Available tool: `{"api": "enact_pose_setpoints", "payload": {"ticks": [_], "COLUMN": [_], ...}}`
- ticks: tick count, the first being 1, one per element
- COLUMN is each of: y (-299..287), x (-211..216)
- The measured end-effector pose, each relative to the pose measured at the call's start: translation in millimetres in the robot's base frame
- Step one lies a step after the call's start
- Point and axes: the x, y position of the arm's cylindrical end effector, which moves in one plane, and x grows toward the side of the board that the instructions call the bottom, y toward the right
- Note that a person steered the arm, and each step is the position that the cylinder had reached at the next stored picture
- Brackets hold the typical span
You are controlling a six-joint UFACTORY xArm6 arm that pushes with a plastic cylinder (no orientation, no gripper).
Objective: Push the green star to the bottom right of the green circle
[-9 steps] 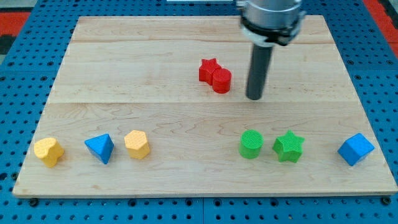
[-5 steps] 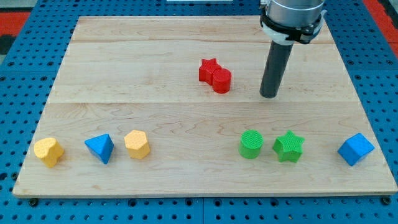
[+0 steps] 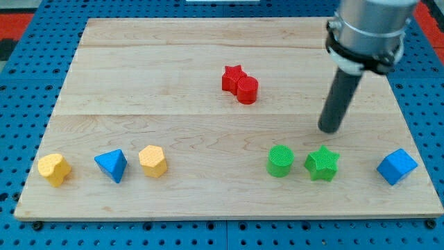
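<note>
Along the bottom edge of the counter (image 3: 208, 201), starting near its bottom-left corner, sit a yellow heart-like block (image 3: 54, 169), a blue pyramid-like block (image 3: 112, 165) and a yellow hexagon-like block (image 3: 152, 161), three in a loose row and apart from one another. Further toward the middle and nearer the top edge, a red star (image 3: 233, 77) and a red cylinder (image 3: 247, 90) touch each other. Toward the bottom-right corner the green circle (image 3: 280, 161) stands just beside the green star (image 3: 322, 164), the star directly on its right at about the same level, with a narrow gap between them; a blue cube (image 3: 397, 167) lies well apart, closest to the right edge. My tip (image 3: 329, 130) sits just above the star, slightly to its right, not touching it. There are no jaws on this rod, so nothing is clenched or released; it only pushes. The star seems to need only a short shove toward the bottom edge. The risks, as I judge them: pushing off-centre on a star point could spin it or slide it left into the circle and shift that too, and a long push could carry it to the counter's bottom edge. Count: two yellow, two blue, two red, two green blocks, eight in all.
</note>
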Motion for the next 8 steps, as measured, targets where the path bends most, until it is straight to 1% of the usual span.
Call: {"api": "enact_pose_setpoints", "payload": {"ticks": [2, 4, 5, 6, 7, 8], "y": [31, -35, -23, -45, -43, -13], "x": [21, 36, 43, 64, 69, 94]}}
